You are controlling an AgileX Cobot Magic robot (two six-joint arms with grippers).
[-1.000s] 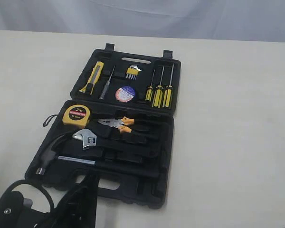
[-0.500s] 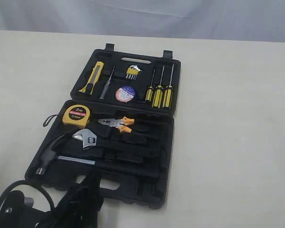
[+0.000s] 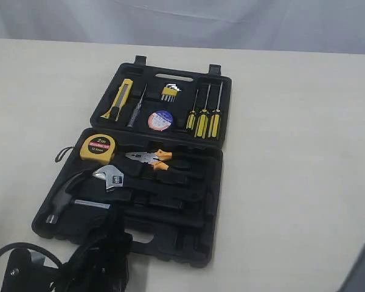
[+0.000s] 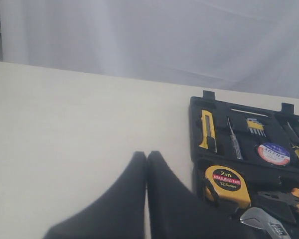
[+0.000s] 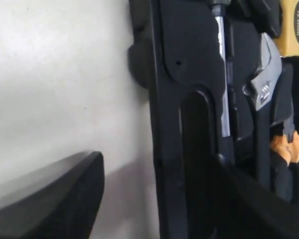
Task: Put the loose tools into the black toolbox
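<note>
The left gripper (image 4: 146, 156) has its two black fingers pressed together on nothing, over the table (image 3: 292, 182) near the open black toolbox (image 3: 198, 240). The right gripper (image 5: 158, 169) is partly open, with one finger over the table and the other over the case's slot-handle edge. The yellow-and-black utility knife (image 3: 120, 98) and black tape roll (image 3: 160, 120) lie in the far half, and the yellow tape measure (image 3: 98, 147) and orange-and-black-handled pliers (image 3: 157, 161) sit in the near half.

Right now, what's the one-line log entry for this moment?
toolbox open | pliers, tape measure in near half | utility knife, tape roll in far half | left tool shut, empty | right tool open
</note>
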